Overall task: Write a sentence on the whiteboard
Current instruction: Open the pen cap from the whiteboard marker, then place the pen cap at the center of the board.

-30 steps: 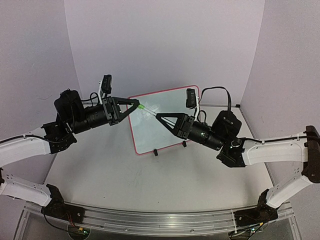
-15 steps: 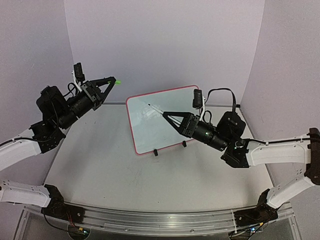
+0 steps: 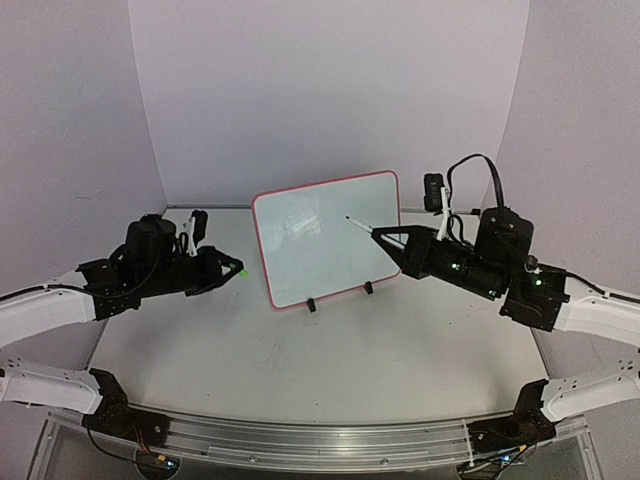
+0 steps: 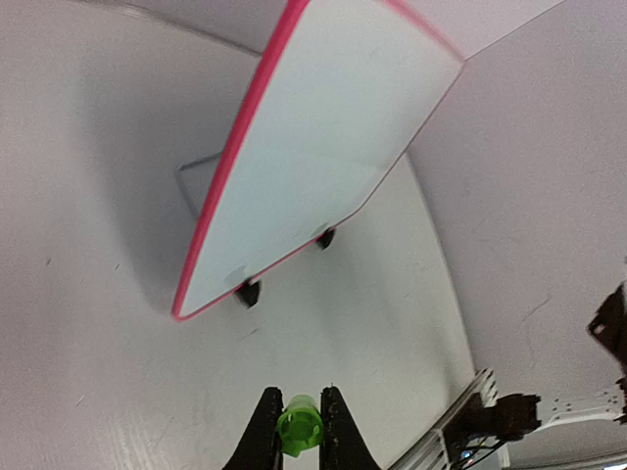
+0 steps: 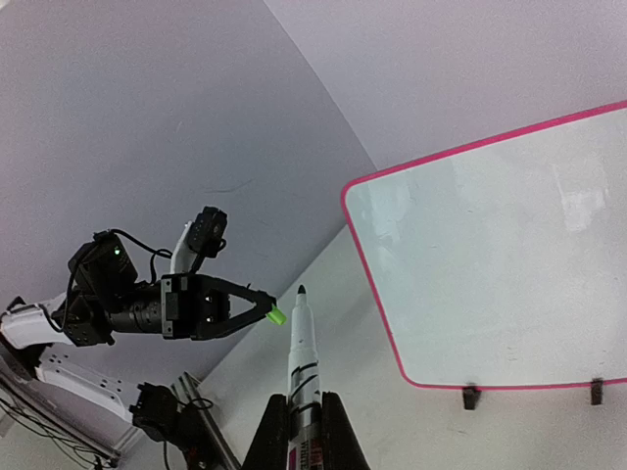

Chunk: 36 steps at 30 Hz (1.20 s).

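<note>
On counter (image 3: 300, 350), whiteboard (image 3: 330, 245) shows no words; right gripper (image 3: 380, 234) clamps uncapped marker (image 5: 302, 352), left gripper (image 3: 233, 268) pinches green cap (image 4: 299, 428); writing not yet begun.

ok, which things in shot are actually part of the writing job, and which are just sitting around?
Part of the job:
- whiteboard, standing on its feet, no writing readable
- marker, uncapped, in the shut right gripper
- green cap, pinched in the left gripper

Not part of it:
- table
- metal rail along its near edge; both are fixtures
</note>
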Available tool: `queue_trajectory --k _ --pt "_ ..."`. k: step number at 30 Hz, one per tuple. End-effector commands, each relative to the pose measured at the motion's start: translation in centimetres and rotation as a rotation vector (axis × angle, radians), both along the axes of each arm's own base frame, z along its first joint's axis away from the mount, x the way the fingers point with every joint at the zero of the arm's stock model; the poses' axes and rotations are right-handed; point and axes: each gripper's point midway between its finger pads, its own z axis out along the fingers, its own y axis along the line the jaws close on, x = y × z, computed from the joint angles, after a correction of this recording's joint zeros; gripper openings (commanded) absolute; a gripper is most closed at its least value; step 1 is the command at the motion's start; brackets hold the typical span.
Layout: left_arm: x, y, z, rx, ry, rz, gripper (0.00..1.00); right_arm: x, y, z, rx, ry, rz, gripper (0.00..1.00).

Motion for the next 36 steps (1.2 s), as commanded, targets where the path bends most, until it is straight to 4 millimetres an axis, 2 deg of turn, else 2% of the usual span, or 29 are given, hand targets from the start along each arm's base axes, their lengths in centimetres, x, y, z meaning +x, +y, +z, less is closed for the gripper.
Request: queue_trajectory --k 1,4,8,15,24,32,36 --pt "-1.7 0.7 -8.2 0.133 0.211 -0.028 0.0 1.5 -3.8 -3.0 -0.201 0.008 -0.129 0.0" --pt "-2.3 -0.1 -10.5 0.147 0.299 -0.059 0.0 2.3 -4.6 -4.3 -0.211 0.044 -0.138 0.0" --pt "-2.8 -0.5 -13.2 0.21 0.403 -0.076 0.0 2.9 -4.7 -5.7 -0.23 0.073 -0.129 0.0" --pt "-2.8 -0.9 -15.9 0.267 0.471 -0.087 0.0 2.9 -4.3 -6.6 -0.238 0.083 -0.101 0.0" --pt "-2.9 -1.5 -17.8 0.306 0.515 -0.115 0.08 2.6 -4.8 -8.1 -0.229 0.123 -0.112 0.0" --pt "-2.7 -1.7 -17.9 0.317 0.514 -0.125 0.26 2.4 -4.9 -8.4 -0.224 0.13 -0.112 0.0" --pt "-2.7 -1.5 -18.1 0.331 0.516 -0.119 0.3 2.4 -5.0 -8.6 -0.226 0.135 -0.111 0.0"
